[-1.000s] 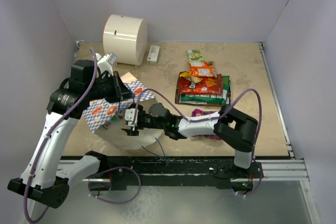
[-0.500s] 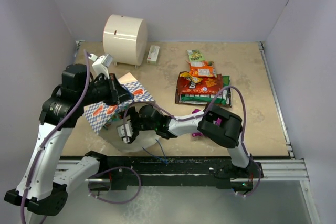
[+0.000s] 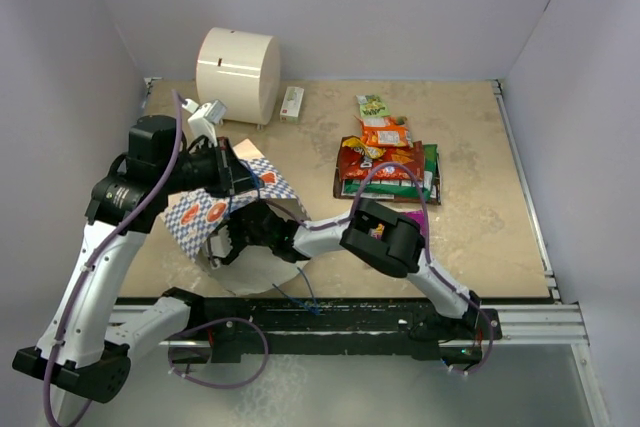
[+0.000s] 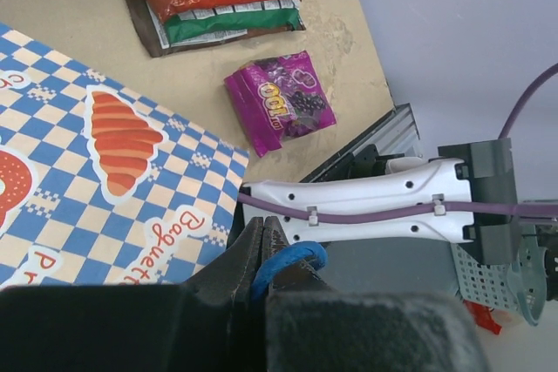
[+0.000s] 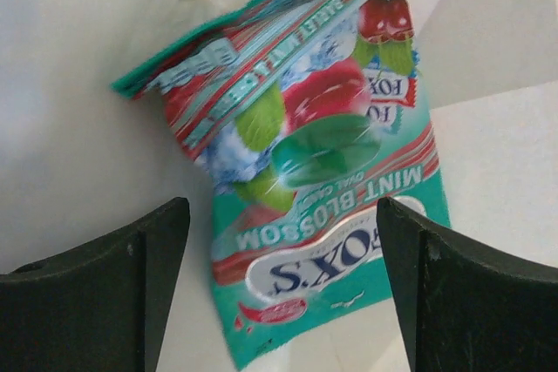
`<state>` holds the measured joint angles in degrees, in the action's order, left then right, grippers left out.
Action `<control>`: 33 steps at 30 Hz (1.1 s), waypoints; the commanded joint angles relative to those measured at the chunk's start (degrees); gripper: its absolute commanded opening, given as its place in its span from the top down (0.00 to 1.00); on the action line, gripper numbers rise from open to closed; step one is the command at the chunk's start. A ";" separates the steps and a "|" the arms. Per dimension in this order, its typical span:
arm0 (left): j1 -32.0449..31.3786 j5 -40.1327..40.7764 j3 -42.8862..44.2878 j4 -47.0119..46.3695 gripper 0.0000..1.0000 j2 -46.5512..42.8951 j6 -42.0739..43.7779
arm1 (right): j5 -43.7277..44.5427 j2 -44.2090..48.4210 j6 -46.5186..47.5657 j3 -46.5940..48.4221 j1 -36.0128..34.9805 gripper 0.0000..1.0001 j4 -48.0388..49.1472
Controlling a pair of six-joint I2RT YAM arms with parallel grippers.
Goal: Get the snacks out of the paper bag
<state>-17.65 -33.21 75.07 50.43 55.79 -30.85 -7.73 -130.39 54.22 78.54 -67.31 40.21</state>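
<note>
The blue-and-white checkered paper bag (image 3: 200, 213) lies at the left, mouth toward the right arm. My left gripper (image 4: 263, 226) is shut on its blue cord handle (image 4: 296, 260) and holds the bag (image 4: 105, 154) up. My right gripper (image 3: 236, 239) is inside the bag, open. Its fingers (image 5: 166, 241) stand on either side of a teal mint packet (image 5: 314, 172) lying on the cream lining (image 5: 78, 128), without touching it. Several packets, red-orange, orange, green and brown, are stacked on the table (image 3: 385, 162). A purple packet (image 4: 281, 102) lies alone beside them.
A big cream cylinder (image 3: 237, 64) stands at the back left, with a small white-and-red box (image 3: 292, 103) beside it. The right arm's white link (image 4: 366, 202) crosses just under the bag's edge. A metal rail (image 3: 520, 322) runs along the table's near edge.
My right gripper has moved left, deeper into the bag, and the arm's elbow has followed. My left gripper still holds the handle; the bag has shifted slightly.
</note>
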 commanded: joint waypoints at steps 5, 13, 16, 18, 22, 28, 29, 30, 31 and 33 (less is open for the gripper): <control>-0.10 -2.72 0.26 -2.03 1.00 -0.74 -1.01 | 5.34 -5.96 2.59 9.60 -0.37 0.14 4.89; -0.07 -2.18 0.27 -1.06 1.00 -2.05 -2.28 | 2.57 -8.68 1.87 12.62 -0.28 0.46 4.92; -0.07 -1.68 0.32 -0.41 1.00 -2.96 -2.60 | 1.82 -9.07 1.79 13.71 -0.19 0.56 3.44; -0.10 -1.32 0.20 0.11 1.00 -3.62 -2.72 | 1.19 -9.18 1.63 14.35 0.01 0.63 2.66; -0.05 -0.07 0.06 0.98 1.00 -4.77 -3.14 | 0.34 -8.25 1.70 14.59 0.38 0.78 1.77; -0.06 4.02 -0.08 2.48 1.00 -5.93 -4.02 | -0.71 -3.55 0.96 10.36 0.37 0.96 0.86; -0.07 4.82 -0.11 2.78 1.00 -5.90 -4.16 | -0.59 -1.83 0.34 9.22 0.42 0.98 0.76; -0.06 5.47 -0.23 3.02 1.00 -6.01 -4.21 | -0.48 -0.41 -0.24 7.72 0.36 1.00 0.75; -0.09 6.05 -0.33 3.08 1.00 -5.96 -4.29 | -0.41 1.20 -1.17 6.05 0.34 1.00 0.91; -0.08 7.56 -0.49 3.31 1.00 -6.00 -4.46 | -0.51 4.59 -2.92 2.73 0.42 1.00 1.31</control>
<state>-17.65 -28.40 75.07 54.50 50.43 -33.71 -7.07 -135.28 54.94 85.43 -67.33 39.05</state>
